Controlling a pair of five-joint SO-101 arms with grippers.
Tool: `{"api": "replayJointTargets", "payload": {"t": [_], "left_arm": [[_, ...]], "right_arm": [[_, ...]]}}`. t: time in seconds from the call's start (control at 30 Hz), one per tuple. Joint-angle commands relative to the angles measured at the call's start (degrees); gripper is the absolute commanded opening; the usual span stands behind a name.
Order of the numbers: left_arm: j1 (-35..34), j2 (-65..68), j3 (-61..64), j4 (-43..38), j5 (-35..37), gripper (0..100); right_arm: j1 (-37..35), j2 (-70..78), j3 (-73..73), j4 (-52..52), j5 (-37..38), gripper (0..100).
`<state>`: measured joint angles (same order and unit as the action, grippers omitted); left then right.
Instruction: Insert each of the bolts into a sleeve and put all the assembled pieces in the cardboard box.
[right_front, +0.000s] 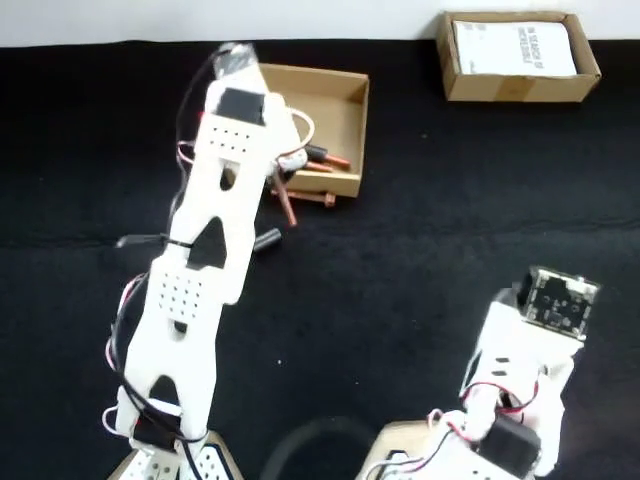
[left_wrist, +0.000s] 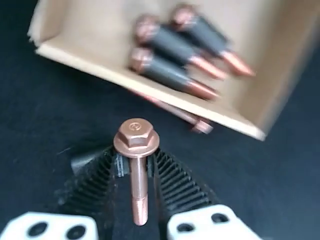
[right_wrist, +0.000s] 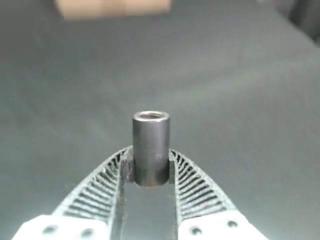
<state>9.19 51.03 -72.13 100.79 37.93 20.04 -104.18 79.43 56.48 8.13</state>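
Bolt and sleeve each held, ready to be joined near the cardboard box.

The left pincer (left_wrist: 135, 161) clamps a copper flange bolt (left_wrist: 136, 139) by its shank, head outward, just outside the cardboard box (left_wrist: 85, 25). Three assembled pieces (left_wrist: 170, 67) lie inside the box. The right pincer (right_wrist: 151, 167) grips a dark sleeve (right_wrist: 151, 142) by one end, open bore outward, well away from the box. The bolt's threaded tip sits back between the fingers, so mating likely calls for exposing that tip, lining up both axes, then pressing slowly with both grips firm.
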Motion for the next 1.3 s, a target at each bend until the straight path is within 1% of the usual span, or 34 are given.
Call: {"api": "replayJointTargets", "payload": {"t": [0.0,0.13,0.3,0.43,0.53,0.6,0.7,0.8,0.9,1.1,1.27], "left_arm": [[0.7,-10.9,-1.2,0.7,-6.0,1],[0.9,-21.2,3.3,0.7,-10.9,1],[2.0,-35.5,15.4,0.7,-16.7,1],[4.5,-47.5,27.9,0.5,-22.2,1],[8.0,-55.3,34.9,0.4,-23.4,1],[11.0,-59.4,38.2,-1.3,-23.4,1],[15.3,-63.6,43.9,-9.5,-23.0,1],[17.5,-66.1,50.6,-19.4,-23.0,1],[19.3,-68.1,58.1,-28.4,-23.1,1],[23.4,-72.7,68.8,-39.7,-23.0,1],[25.8,-75.1,74.9,-51.5,-22.9,1]], "right_arm": [[-9.5,-0.7,-8.5,-1.1,-8.8,0.7],[-19.2,-0.7,-9.5,-0.8,-11.9,0.7],[-26.6,-0.7,-9.0,-1.1,-19.6,0.7],[-31.0,-0.7,-9.0,-1.1,-20.2,0.7],[-33.2,-0.7,-8.9,-1.1,-20.2,0.7],[-35.8,-0.7,-9.0,-1.1,-20.2,0.7],[-40.0,-0.7,-9.0,-1.1,-20.2,0.7],[-42.5,-0.7,-9.0,-0.8,-20.2,0.7],[-43.1,-0.7,-9.0,-0.7,-20.2,0.7],[-43.0,-0.7,-9.0,-0.7,-20.5,0.7],[-43.0,-0.7,-9.0,-0.7,-20.5,0.7]]}}
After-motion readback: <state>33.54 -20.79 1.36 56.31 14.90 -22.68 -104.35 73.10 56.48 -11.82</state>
